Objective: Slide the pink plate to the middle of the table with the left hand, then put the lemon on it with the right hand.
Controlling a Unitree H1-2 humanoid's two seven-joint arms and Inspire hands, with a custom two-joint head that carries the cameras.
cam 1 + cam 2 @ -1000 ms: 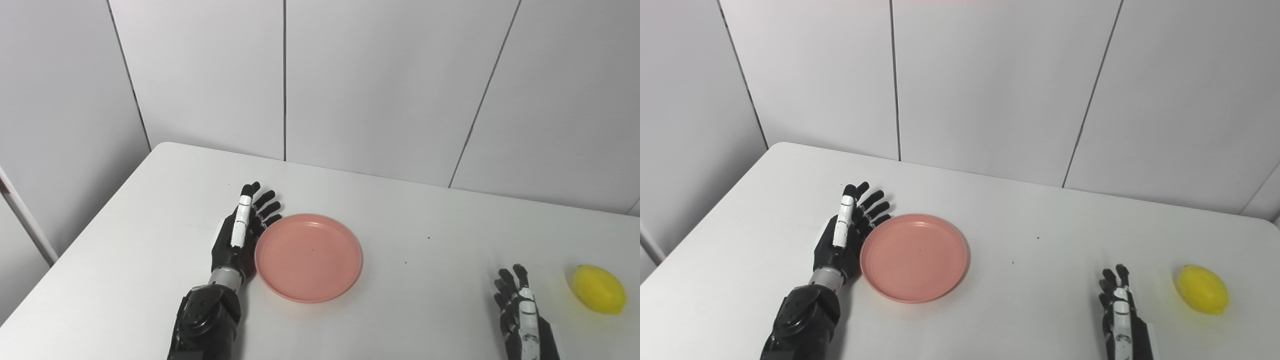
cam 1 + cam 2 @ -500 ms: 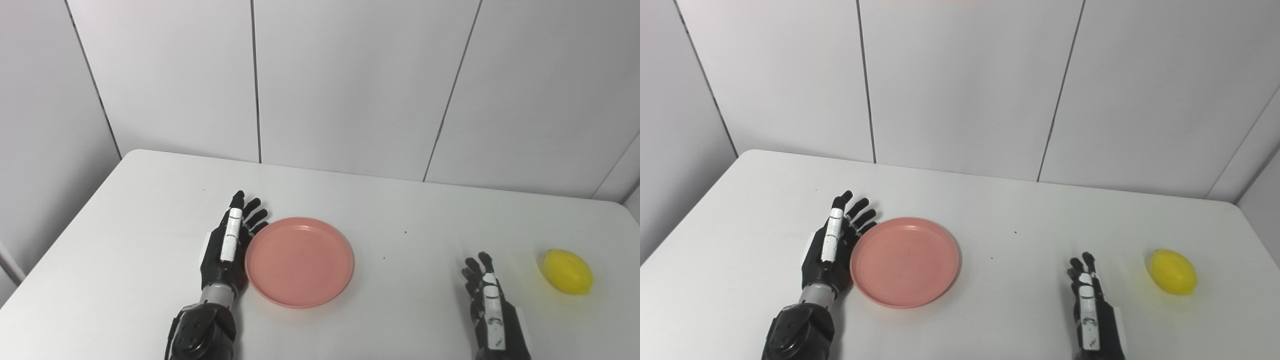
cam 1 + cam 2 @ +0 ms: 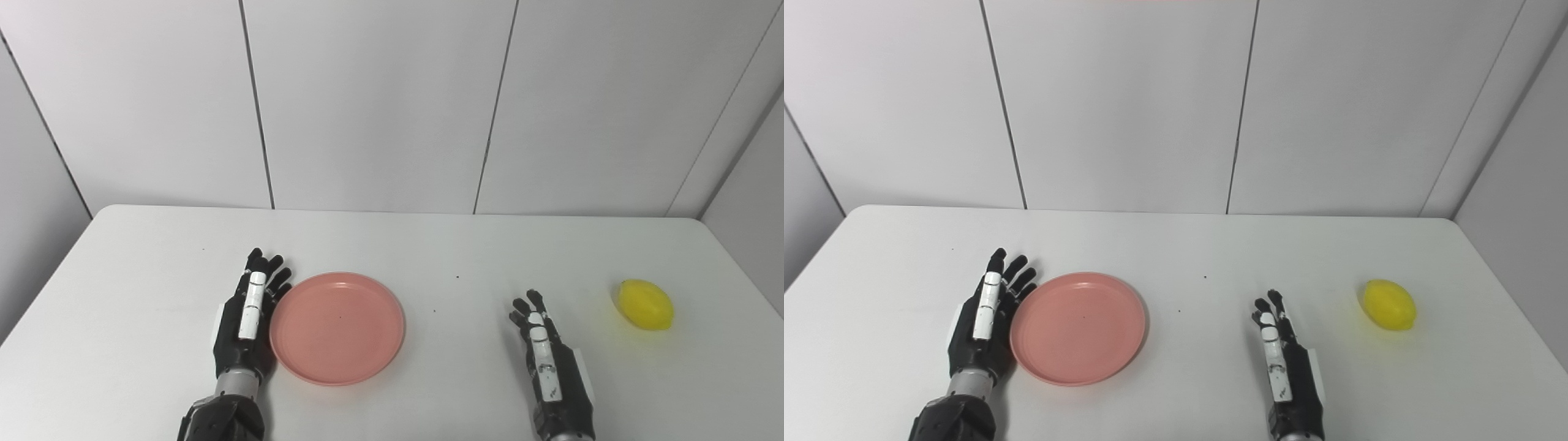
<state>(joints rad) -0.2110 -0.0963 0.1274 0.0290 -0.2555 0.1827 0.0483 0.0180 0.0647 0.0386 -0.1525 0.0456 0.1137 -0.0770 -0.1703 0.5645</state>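
The round pink plate (image 3: 337, 327) lies flat on the white table, left of centre. My left hand (image 3: 248, 315) stands on its edge right against the plate's left rim, fingers straight and apart, holding nothing. A yellow lemon (image 3: 645, 304) rests near the table's right side. My right hand (image 3: 547, 361) is open on its edge near the front, well to the left of the lemon and apart from it. In the right eye view the plate (image 3: 1078, 327), lemon (image 3: 1389, 304), left hand (image 3: 985, 318) and right hand (image 3: 1285, 364) stand the same way.
The white table (image 3: 441, 251) ends at a grey panelled wall behind. Its right edge runs close past the lemon. A few tiny dark specks (image 3: 457, 277) lie between the plate and the right hand.
The camera has swung to the right, so the whole scene has shifted left in the picture. The left hand stays against the plate's left rim, and the right hand shows more fully.
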